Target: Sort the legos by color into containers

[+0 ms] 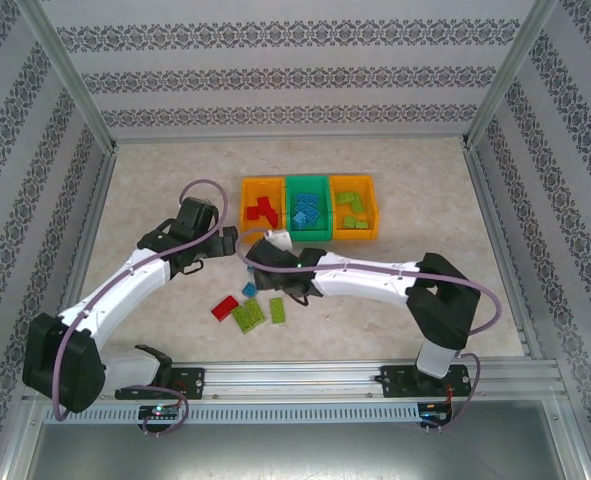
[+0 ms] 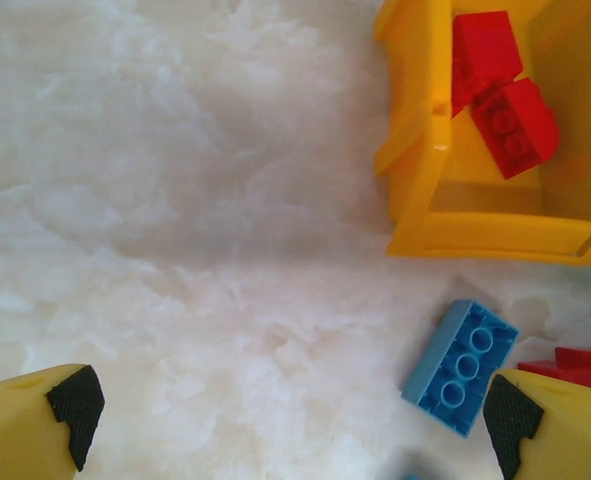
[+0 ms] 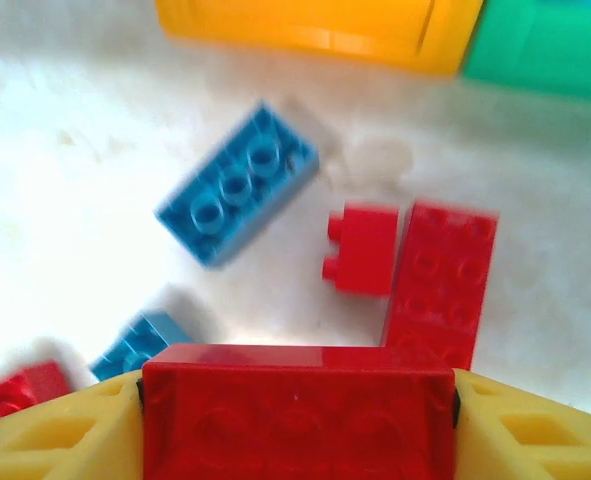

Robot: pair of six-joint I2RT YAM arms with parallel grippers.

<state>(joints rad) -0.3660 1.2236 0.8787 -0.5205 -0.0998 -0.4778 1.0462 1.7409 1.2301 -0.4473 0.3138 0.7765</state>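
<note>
Legos (image 1: 263, 210) of one colour in each container (image 1: 308, 236)

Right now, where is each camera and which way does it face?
Top: above and behind, looks down on left arm, right arm, three bins.
Left wrist: on left arm, looks down past open left pincer at orange bin.
Right wrist: on right arm, looks down past right pincer gripping red brick.
Wrist views share the orange bin.
</note>
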